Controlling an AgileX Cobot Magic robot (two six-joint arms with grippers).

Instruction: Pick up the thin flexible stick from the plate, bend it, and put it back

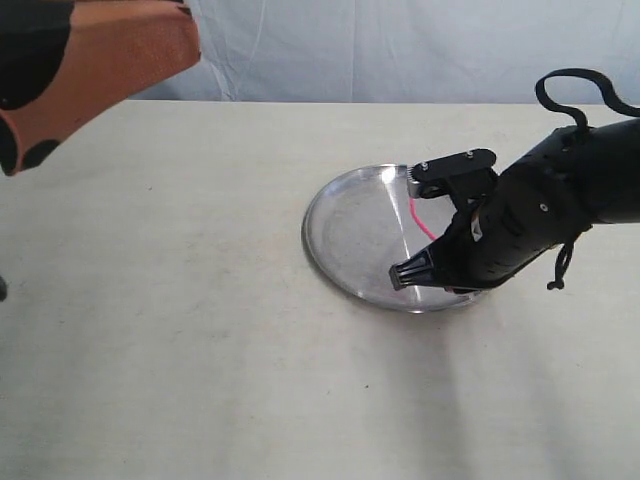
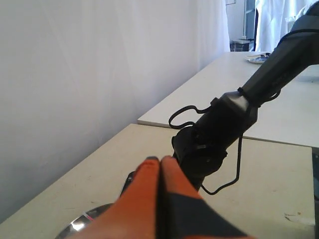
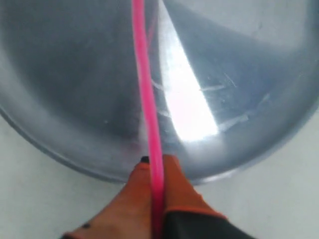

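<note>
The thin flexible stick (image 3: 147, 89), bright pink, runs across the plate (image 3: 75, 74) in the right wrist view. My right gripper (image 3: 155, 162) is shut on one end of it, near the plate's rim. In the exterior view the shiny round plate (image 1: 345, 235) lies on the table. A short piece of the pink stick (image 1: 418, 218) shows beside the black right arm (image 1: 520, 220), which hides that gripper's fingers. My left gripper (image 1: 195, 50) hovers high at the upper left, well away from the plate. Its orange fingertips (image 2: 167, 164) are pressed together on nothing.
The cream table (image 1: 180, 330) spreads wide around the plate. A white curtain (image 1: 400, 50) hangs behind it. A black cable loop (image 1: 575, 85) sticks up from the right arm. In the left wrist view a second table (image 2: 279, 114) stands beyond.
</note>
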